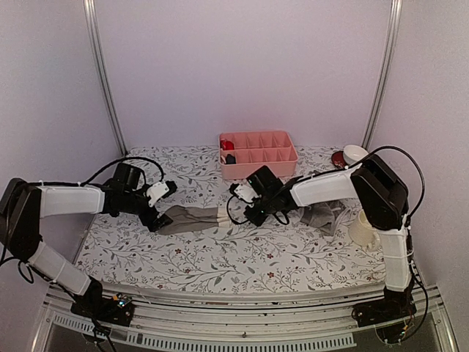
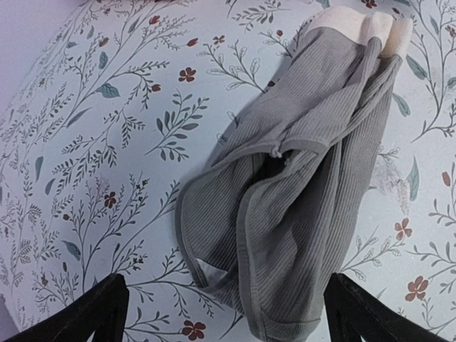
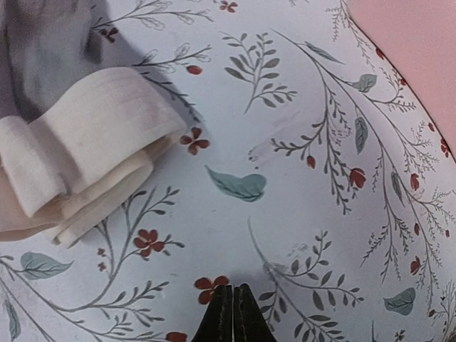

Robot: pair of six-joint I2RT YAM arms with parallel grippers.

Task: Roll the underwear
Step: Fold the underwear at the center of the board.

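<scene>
The grey briefs [image 1: 189, 218] lie folded into a long strip on the flowered table, with the pale waistband [image 1: 224, 214] at the right end. In the left wrist view the briefs [image 2: 299, 192] run from the waistband [image 2: 356, 25] down to the crotch end, which lies between my fingers. My left gripper [image 1: 156, 220] is open at that end, its fingers [image 2: 100, 310] apart on either side. My right gripper [image 1: 253, 215] is shut and empty just right of the waistband [image 3: 85, 167], its fingertips [image 3: 234, 313] pressed together above bare table. The second grey garment [image 1: 322, 216] lies crumpled under my right arm.
A pink divided tray [image 1: 258, 154] stands at the back centre; its edge also shows in the right wrist view [image 3: 417, 43]. A white bowl [image 1: 355, 154] and a red item [image 1: 338, 158] sit back right. A cream cup [image 1: 362, 229] stands by the right arm.
</scene>
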